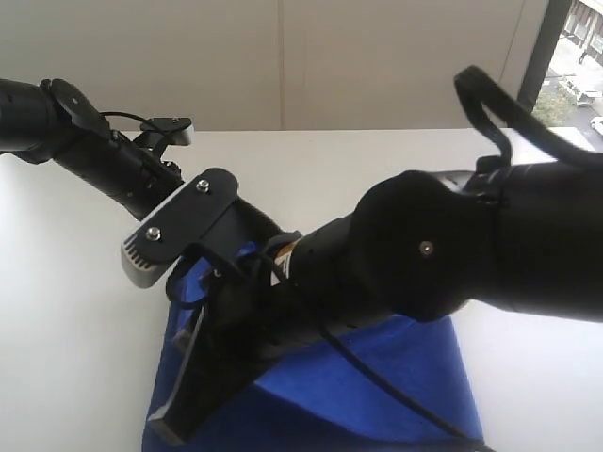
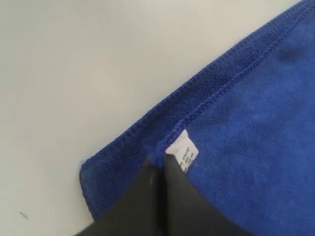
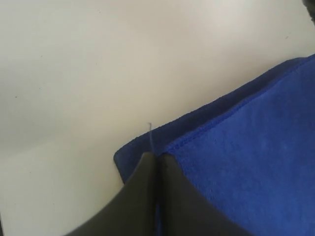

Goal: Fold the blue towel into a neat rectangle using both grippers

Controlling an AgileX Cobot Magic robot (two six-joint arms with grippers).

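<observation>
Towel (image 1: 415, 363) at 2 layers, upper edge just inside lower edge; left gripper (image 2: 158, 161) and right gripper (image 3: 156, 157) pinched shut on upper-layer corners, further folds judged outstanding.

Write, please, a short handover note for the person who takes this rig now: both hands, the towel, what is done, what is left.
Left hand: shut, pinching a corner of the upper layer of the blue towel, beside the white tag.
Right hand: shut, pinching a corner of the upper layer too.
Towel: on the white table, two layers showing; the upper edge lies slightly inside the lower edge.
Done: one fold seems laid over.
Left: release, check that the edges match, probably fold again.
</observation>
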